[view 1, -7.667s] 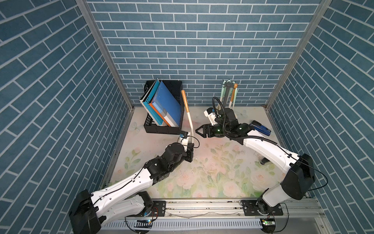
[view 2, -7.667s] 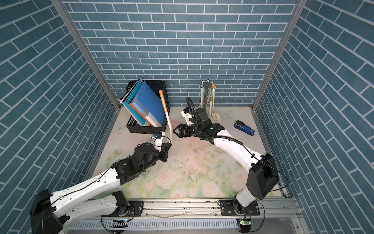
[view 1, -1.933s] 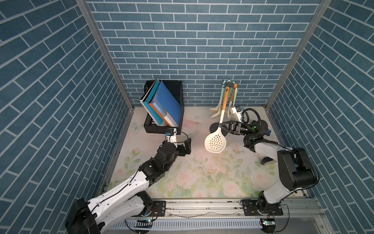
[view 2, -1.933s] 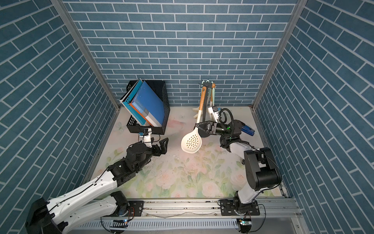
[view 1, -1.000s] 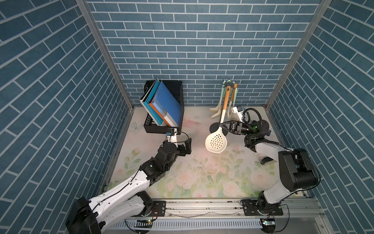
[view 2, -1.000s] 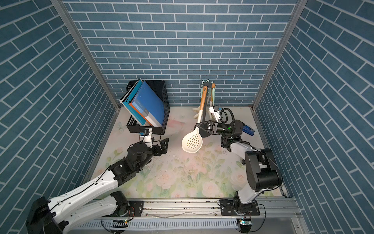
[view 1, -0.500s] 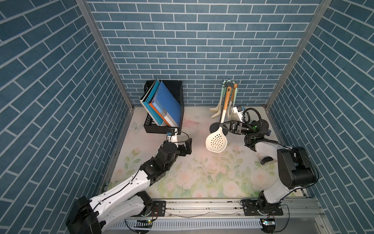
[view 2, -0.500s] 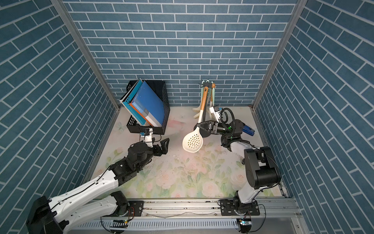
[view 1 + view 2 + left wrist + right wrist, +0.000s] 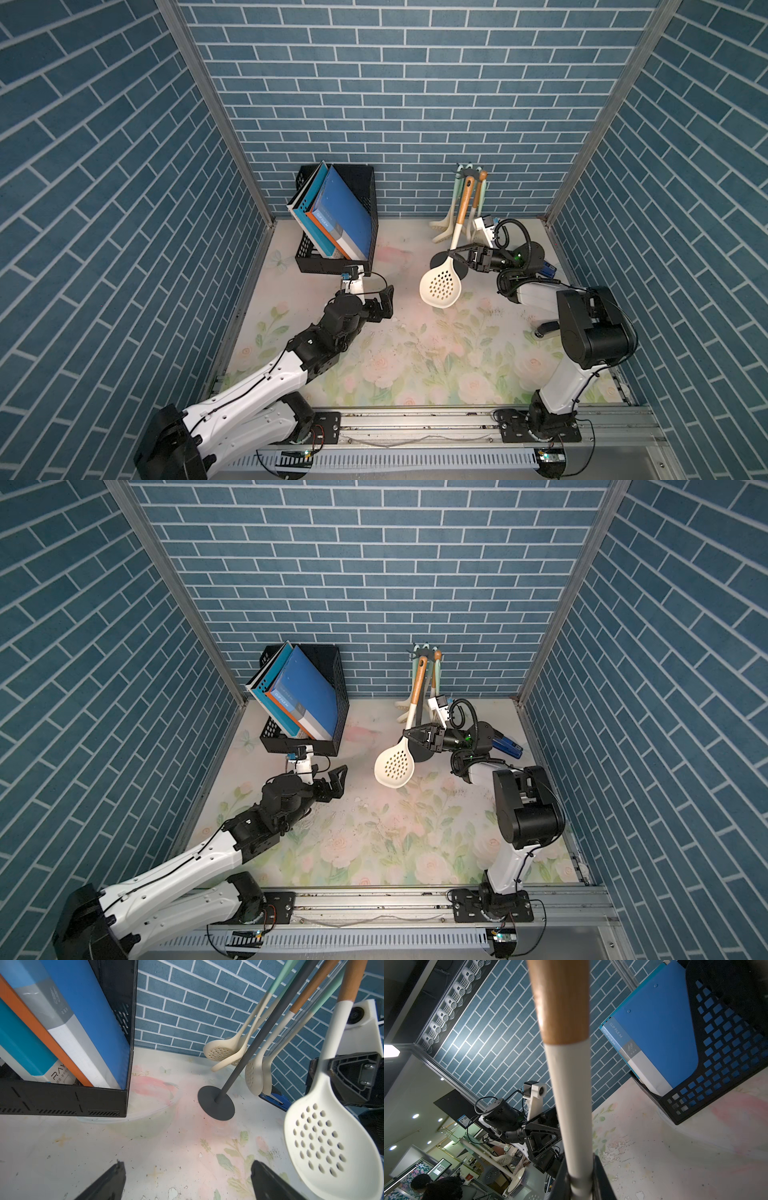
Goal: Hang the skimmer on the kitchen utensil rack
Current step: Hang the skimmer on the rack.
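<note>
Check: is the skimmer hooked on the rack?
Held: the right gripper is shut on the skimmer at its white neck. The handle tip is by the crown of the rack; hooked or not, cannot tell.

right tool (image 9: 454, 253) pinching skimmer (image 9: 439, 285) neck, handle tip near kitchen utensil rack (image 9: 469, 169) crown, left tool (image 9: 384, 305) spread

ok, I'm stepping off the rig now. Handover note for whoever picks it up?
Left tool: open, empty, hovering over the table in front of the black file box.
Right tool: shut on the skimmer at its white neck, just above the bowl.
Skimmer: off the table, handle slanting up to the crown of the kitchen utensil rack, where other utensils hang.
Done: skimmer picked up and brought to the rack.
Left: can't tell if the handle end is on a hook; seat it, release, withdraw.
</note>
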Controlling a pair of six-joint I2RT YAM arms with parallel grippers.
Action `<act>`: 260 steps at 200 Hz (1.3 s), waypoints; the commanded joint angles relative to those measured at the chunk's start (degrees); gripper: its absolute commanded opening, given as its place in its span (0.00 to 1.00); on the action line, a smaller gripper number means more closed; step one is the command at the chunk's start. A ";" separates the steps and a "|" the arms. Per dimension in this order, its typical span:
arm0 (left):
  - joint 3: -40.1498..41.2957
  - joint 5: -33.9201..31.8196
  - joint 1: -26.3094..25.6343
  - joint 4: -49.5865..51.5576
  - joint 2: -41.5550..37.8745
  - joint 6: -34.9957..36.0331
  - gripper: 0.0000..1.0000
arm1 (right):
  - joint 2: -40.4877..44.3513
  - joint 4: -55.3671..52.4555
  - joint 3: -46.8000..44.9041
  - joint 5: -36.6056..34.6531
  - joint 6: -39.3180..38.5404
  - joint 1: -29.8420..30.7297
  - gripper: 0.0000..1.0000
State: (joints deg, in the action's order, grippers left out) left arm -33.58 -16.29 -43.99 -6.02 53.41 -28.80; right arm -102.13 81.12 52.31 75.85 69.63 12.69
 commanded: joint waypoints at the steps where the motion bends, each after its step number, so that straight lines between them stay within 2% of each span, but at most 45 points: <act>1: 0.98 0.86 0.30 -1.00 -0.95 -0.21 1.00 | -2.31 -1.15 0.07 1.14 3.61 -0.03 0.00; 85: 2.36 2.84 0.26 -2.41 -2.12 -0.27 1.00 | -5.75 -1.18 0.75 -1.07 2.67 -0.10 0.00; 119: 2.96 3.45 0.17 -2.94 -2.87 -0.16 1.00 | -6.64 -1.15 1.30 -3.78 2.97 -0.09 0.11; 138: 2.91 3.54 0.25 -2.94 -2.96 -0.03 1.00 | -6.59 -1.22 1.16 -6.54 3.17 -0.06 0.20; 193: 3.15 3.98 0.27 -3.25 -3.00 0.10 1.00 | -4.50 -1.21 -0.21 -14.59 5.75 0.14 0.31; 232: 3.26 4.25 0.27 -3.38 -3.06 0.06 1.00 | -3.28 -1.18 -0.97 -15.73 6.49 0.32 0.37; 260: 3.26 4.28 0.21 -3.38 -2.93 0.15 1.00 | -2.43 -1.14 -1.98 -16.82 6.66 0.32 0.48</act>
State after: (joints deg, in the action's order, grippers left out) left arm -30.98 -12.34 -43.99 -8.32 51.05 -28.97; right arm -107.24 78.37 51.46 60.64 73.84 12.73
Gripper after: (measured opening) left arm 0.997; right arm 0.443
